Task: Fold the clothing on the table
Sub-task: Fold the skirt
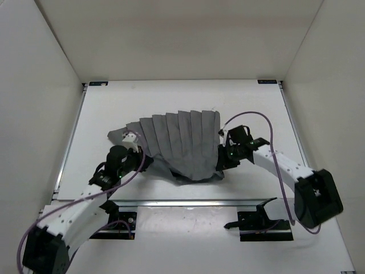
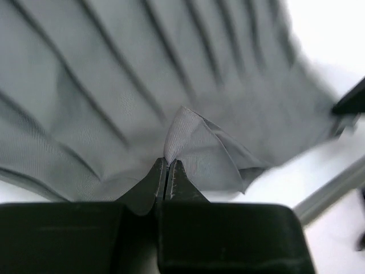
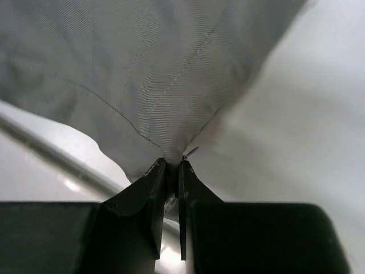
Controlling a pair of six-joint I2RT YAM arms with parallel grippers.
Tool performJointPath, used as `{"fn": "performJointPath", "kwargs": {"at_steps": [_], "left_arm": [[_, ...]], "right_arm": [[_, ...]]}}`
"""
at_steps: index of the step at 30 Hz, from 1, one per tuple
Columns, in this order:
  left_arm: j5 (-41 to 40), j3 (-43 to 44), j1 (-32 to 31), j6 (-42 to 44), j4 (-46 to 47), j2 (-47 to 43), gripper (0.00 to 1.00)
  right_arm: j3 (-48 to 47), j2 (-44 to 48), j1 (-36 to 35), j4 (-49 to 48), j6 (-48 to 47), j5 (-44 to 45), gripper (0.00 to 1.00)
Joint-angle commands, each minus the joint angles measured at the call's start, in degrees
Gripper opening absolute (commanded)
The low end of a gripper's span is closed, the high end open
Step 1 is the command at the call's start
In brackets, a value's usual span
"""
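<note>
Left claw (image 2: 166,174) is clenched on a fold of the clothing (image 1: 182,142), right claw (image 3: 171,171) on its edge, mid tabletop (image 1: 114,108). Thin pinches could slip under uneven pulling, bunching the pleats.

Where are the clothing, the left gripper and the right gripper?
clothing (image 1: 182,142), top external view, middle of the pleats.
left gripper (image 2: 166,164), left wrist view, between its fingertips.
right gripper (image 3: 171,165), right wrist view, between its fingertips.
</note>
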State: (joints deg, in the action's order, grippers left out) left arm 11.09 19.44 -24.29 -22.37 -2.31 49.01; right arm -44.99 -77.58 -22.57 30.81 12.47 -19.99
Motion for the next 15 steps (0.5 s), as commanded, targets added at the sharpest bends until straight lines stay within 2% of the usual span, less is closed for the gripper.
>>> {"fn": "performJointPath", "kwargs": {"at_steps": [1, 5, 9, 13, 15], "left_arm": [[-2.04, 0.6, 1.7, -3.3, -7.94, -11.91, 0.0], [-2.56, 0.69, 4.08, -3.29, -14.3, -18.94, 0.0], [-5.29, 0.42, 2.76, -5.84, -14.13, -18.96, 0.0], [-5.38, 2.08, 5.22, -7.42, -13.69, -19.83, 0.0], [-8.0, 3.75, 6.97, -8.3, -12.12, -20.01, 0.0]], "right_arm": [[3.31, 11.54, -3.18, 2.15, 5.01, 0.24, 0.0], [5.53, 17.81, -4.76, 6.01, 6.69, -1.63, 0.0], [2.28, 20.36, -3.46, 7.95, 4.5, -5.57, 0.0], [-6.58, 16.07, -3.8, 8.48, 2.39, -7.43, 0.0], [-13.42, 9.85, -2.58, 7.35, 1.68, -8.92, 0.0]]}}
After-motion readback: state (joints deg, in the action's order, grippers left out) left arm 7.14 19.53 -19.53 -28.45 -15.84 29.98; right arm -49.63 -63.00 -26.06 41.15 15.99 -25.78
